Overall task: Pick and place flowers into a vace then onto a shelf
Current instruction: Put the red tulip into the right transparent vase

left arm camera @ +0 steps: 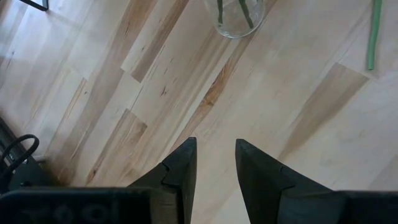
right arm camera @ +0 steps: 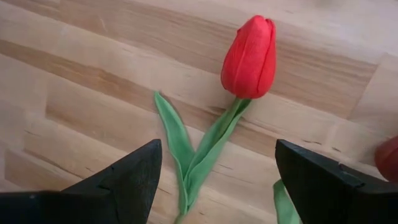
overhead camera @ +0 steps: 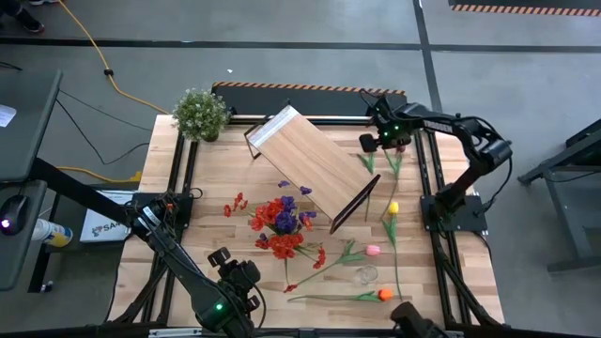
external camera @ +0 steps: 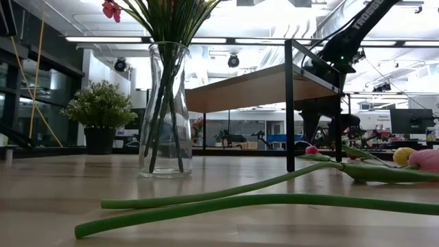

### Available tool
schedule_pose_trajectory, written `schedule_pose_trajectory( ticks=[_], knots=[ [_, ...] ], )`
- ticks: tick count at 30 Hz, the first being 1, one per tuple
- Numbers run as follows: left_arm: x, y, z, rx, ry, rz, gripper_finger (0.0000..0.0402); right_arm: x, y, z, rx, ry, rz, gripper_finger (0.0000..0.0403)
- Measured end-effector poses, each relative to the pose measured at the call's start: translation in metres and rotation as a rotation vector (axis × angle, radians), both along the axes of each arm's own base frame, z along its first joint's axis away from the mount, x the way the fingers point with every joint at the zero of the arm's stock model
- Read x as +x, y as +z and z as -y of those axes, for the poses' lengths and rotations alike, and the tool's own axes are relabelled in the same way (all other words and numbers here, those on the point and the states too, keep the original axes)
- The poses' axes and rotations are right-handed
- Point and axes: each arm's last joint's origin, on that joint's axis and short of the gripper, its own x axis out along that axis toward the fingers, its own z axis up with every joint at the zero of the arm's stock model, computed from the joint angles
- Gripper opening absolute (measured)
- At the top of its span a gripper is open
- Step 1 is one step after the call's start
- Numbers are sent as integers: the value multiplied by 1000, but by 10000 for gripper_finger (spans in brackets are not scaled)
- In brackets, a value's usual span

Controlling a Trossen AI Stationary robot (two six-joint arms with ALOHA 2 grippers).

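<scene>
Pale, matt wooden planks form the table (left arm camera: 124, 93); the vase (external camera: 164, 110) is clear, glossy glass.

Red and purple flowers (overhead camera: 280, 218) are being held upright in a clear glass vase (external camera: 164, 110). Loose tulips (overhead camera: 374, 251) are lying flat on the table, one red tulip (right arm camera: 250, 48) among them. The light-wood shelf (overhead camera: 310, 161) is standing nearby, turned askew to the table edges.

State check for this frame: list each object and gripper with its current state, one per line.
Vase: upright on the table, holding flower stems.
Red tulip: lying flat on the table, not gripped.
Yellow tulip: lying loose on the table.
Orange tulip: lying loose on the table.
Shelf: standing on its legs, nothing on top.
Right gripper: open, straddling the red tulip's stem.
Left gripper: narrowly open, empty.
</scene>
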Motion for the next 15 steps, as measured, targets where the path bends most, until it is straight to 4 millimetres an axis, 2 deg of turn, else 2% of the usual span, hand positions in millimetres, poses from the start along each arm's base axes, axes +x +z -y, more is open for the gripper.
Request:
schedule_pose_trajectory(
  ticks=[15],
  knots=[
    [-1,0,1,-25,10,-28,145,7,-4,0,-29,14,-13,303]
  ],
)
